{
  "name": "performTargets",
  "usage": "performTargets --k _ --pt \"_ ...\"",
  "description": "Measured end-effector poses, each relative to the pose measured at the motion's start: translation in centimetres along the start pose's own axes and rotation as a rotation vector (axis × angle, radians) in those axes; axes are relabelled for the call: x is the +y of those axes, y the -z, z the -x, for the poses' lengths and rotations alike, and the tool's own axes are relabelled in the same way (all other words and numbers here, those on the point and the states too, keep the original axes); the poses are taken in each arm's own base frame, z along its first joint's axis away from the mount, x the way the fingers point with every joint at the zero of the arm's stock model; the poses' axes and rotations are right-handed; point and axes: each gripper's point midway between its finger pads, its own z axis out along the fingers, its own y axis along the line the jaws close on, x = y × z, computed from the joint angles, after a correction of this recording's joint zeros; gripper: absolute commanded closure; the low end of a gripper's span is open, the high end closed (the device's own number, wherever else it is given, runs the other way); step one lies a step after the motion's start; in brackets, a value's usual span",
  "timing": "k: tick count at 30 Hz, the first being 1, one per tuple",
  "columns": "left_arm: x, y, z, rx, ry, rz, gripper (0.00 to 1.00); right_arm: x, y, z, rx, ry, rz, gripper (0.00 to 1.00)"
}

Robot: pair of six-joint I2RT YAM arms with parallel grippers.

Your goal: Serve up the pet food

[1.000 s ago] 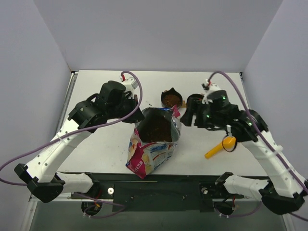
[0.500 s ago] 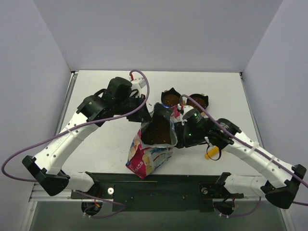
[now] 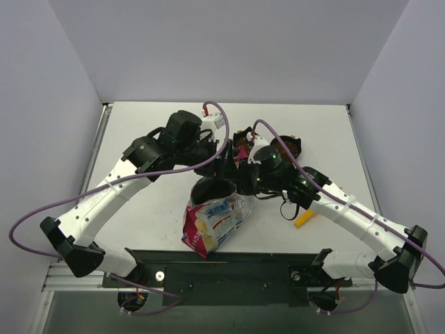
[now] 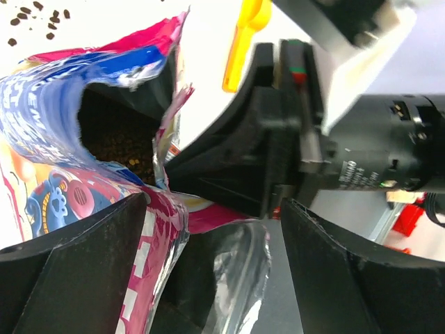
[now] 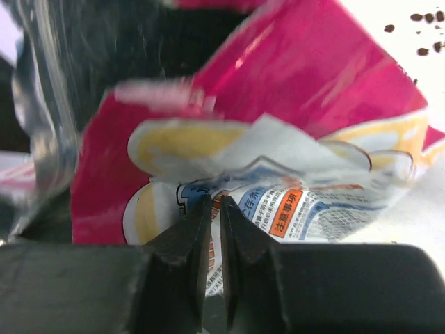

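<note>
Right tool (image 5: pixel 215 212) crossed over, pinching bag (image 3: pixel 212 219); left tool (image 4: pixel 212 209) opened

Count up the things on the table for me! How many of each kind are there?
pet food bag: 1
black bowls: 2, both partly hidden by the arms
yellow scoop: 1
Total: 4

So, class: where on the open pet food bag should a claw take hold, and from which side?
Pinch the thin top rim of the pet food bag beside its mouth, coming in sideways. The film there is a flat edge; the belly bulges too wide. The right claw appears to pinch one side; the open left claw straddles the other.
</note>
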Motion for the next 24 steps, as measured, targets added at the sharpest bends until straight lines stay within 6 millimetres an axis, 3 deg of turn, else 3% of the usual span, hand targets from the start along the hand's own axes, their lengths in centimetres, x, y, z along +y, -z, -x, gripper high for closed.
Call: performTargets --k 2,5,8,10,11,12,14,16,20,24 --pt "-0.4 -0.2 -0.5 0.010 -0.032 0.007 0.12 0.4 -0.9 0.2 0.004 -0.017 0.012 0.97" --pt "-0.6 -0.4 -1.2 0.016 -0.077 0.032 0.21 0.3 -1.7 0.5 0.003 -0.055 0.012 0.96" --pt "-0.6 -0.7 -1.6 0.007 -0.103 0.071 0.49 -0.2 -1.7 1.0 -0.005 -0.100 0.001 0.93" --pt "0.1 -0.9 -1.6 -0.004 -0.099 0.116 0.55 -0.8 -1.5 1.5 -0.015 -0.131 -0.008 0.86" --pt "0.3 -0.9 -1.6 -0.009 -0.092 0.131 0.55 -1.1 -1.3 1.9 -0.025 -0.150 -0.012 0.78" --pt "0.5 -0.9 -1.5 -0.015 -0.087 0.142 0.48 -1.6 -1.0 2.3 -0.038 -0.163 -0.015 0.62" --pt "0.5 -0.7 -1.3 -0.023 -0.084 0.149 0.37 -3.6 0.5 3.1 -0.080 -0.189 -0.026 0.45" --pt "0.5 -0.6 -1.5 -0.020 -0.080 0.149 0.28 -5.4 2.2 4.0 -0.129 -0.196 -0.038 0.34" --pt "0.2 -0.5 -2.1 0.008 -0.077 0.131 0.19 -6.6 3.5 5.8 -0.169 -0.098 -0.018 0.27" --pt "0.1 -0.2 -2.9 0.045 -0.073 0.118 0.12 -5.7 1.6 5.8 -0.121 0.060 0.072 0.25"
